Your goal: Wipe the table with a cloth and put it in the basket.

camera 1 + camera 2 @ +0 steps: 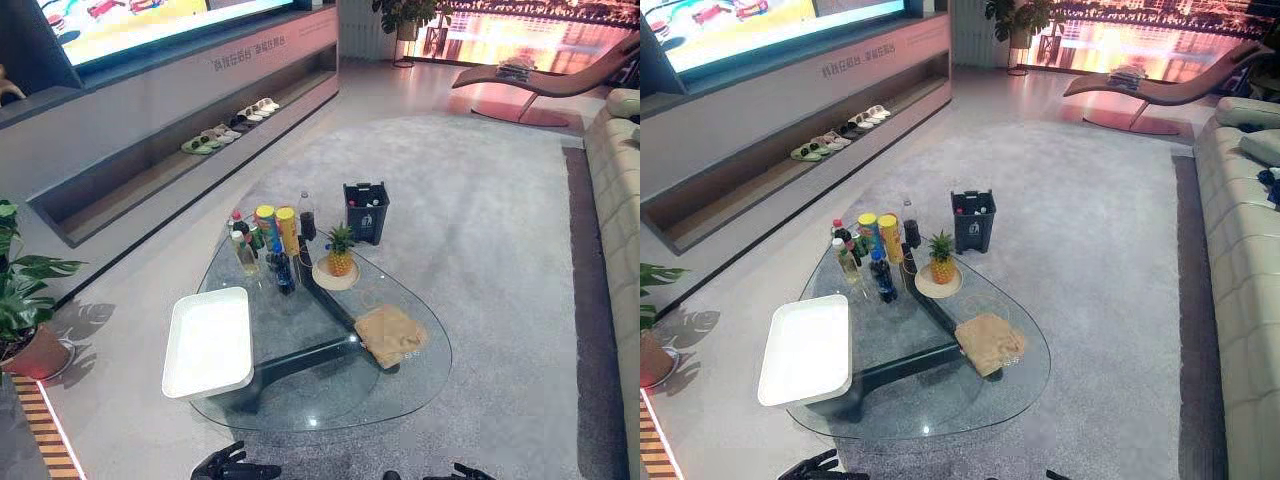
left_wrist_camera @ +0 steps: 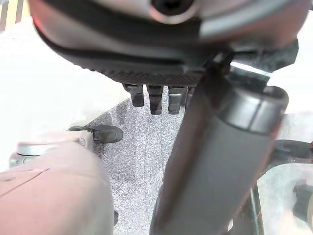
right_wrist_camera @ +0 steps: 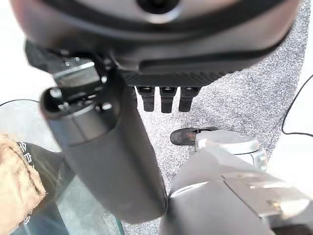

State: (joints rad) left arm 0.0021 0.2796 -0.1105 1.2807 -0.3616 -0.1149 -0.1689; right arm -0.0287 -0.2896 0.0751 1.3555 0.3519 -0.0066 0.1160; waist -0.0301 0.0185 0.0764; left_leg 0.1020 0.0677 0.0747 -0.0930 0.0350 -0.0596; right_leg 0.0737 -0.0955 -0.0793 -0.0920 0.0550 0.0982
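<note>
The cloth is tan and lies crumpled in a low heap on the right side of the glass table, close to the right rim. You get its edge again in the right wrist view, lying on the glass. Neither hand touches it.

The basket is dark and stands upright on the grey carpet just past the table's far end, well apart from the cloth. Something sits inside it, too small to tell what.

Your left hand is at the bottom edge of the head views, short of the table's near rim. It is loose and spread and holds nothing. In its wrist view the fingers point down at a tilt at the carpet.

Your right hand just clears the bottom edge, also short of the table. Its wrist view shows straight fingers with nothing in them, and the table's rim beside the thumb.

Also on the table:
- A white tray lies on the left side.
- A pineapple stands upright on a small plate toward the far end.
- A group of bottles and two yellow cans stand just left of the pineapple.

Around the table, a low shelf along the left wall carries slippers. A potted plant stands at the near left, and a sofa runs down the right.
</note>
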